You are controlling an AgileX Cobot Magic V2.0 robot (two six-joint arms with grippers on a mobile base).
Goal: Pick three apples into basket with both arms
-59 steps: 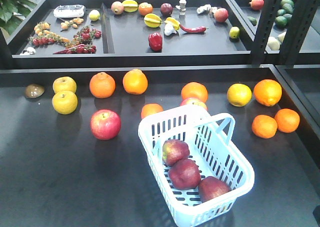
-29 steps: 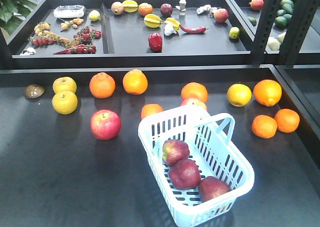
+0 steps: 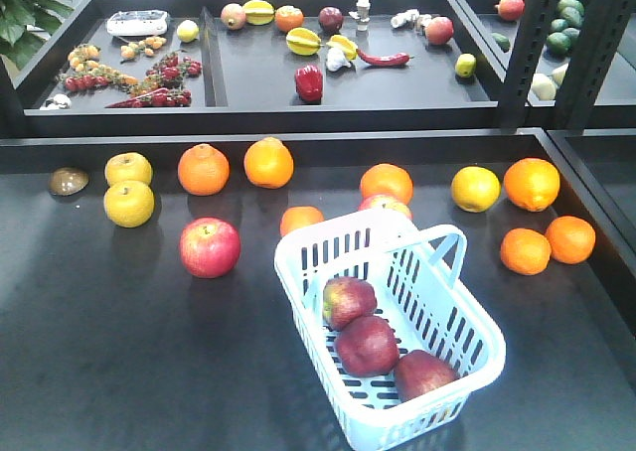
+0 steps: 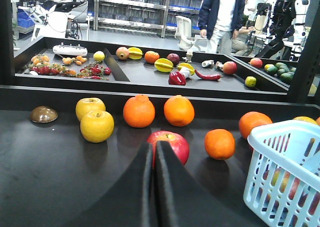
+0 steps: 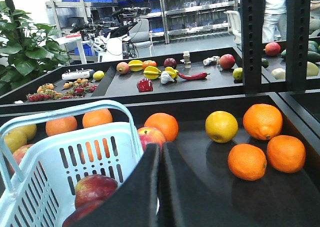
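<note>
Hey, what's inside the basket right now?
Three dark red apples lie in a row in the basket. Its slotted floor shows around them; nothing else is visible, though the spots under the apples are covered.

Basket (image 4: 280,172) cut by left-wrist frame edge; apples inside blurred.

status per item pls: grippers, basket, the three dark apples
left gripper: shut, empty
right gripper: shut, empty
basket: upright on the table, handle standing up over it
three apples: all inside the basket, in a row
</note>
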